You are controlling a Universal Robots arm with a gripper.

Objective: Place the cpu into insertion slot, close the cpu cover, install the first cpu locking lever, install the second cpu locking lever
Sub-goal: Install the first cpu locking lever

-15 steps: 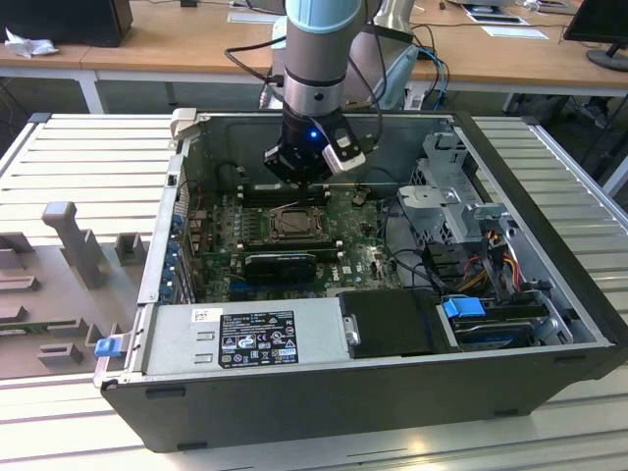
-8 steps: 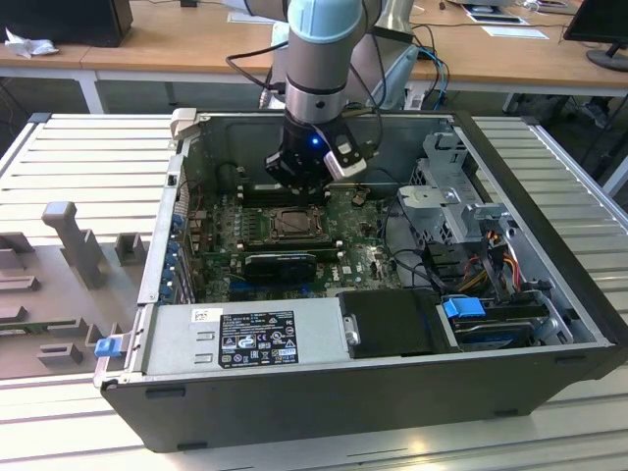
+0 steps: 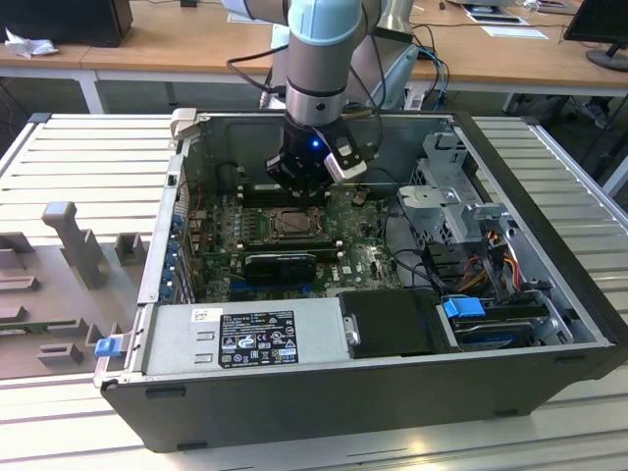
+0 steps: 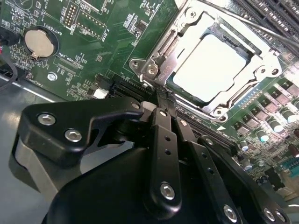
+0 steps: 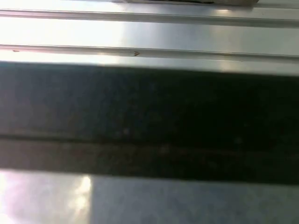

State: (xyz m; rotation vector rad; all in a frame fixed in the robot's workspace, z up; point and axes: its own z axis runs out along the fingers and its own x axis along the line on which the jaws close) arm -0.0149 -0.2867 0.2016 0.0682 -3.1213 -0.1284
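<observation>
Jaws: in the second wrist view the gripper (image 4: pixel 161 108) has its fingers pressed together, clenched on nothing, tips just short of the socket's near edge.
Cpu: the cpu (image 4: pixel 212 67) sits in the socket just ahead of the jaws, its silver top showing through the window.
Cover: the cover (image 4: pixel 174 44) lies flat over the cpu, so it looks closed.
Done: by my reading, placing and cover closing.
Left: the levers; a thin lever (image 4: pixel 243 19) runs along the far side of the socket, and I cannot tell if it is latched.
Exterior view: the arm stands over the socket (image 3: pixel 294 224) inside the open case (image 3: pixel 549 245).
First wrist view: only blurred light and dark bands, nothing nameable.
</observation>
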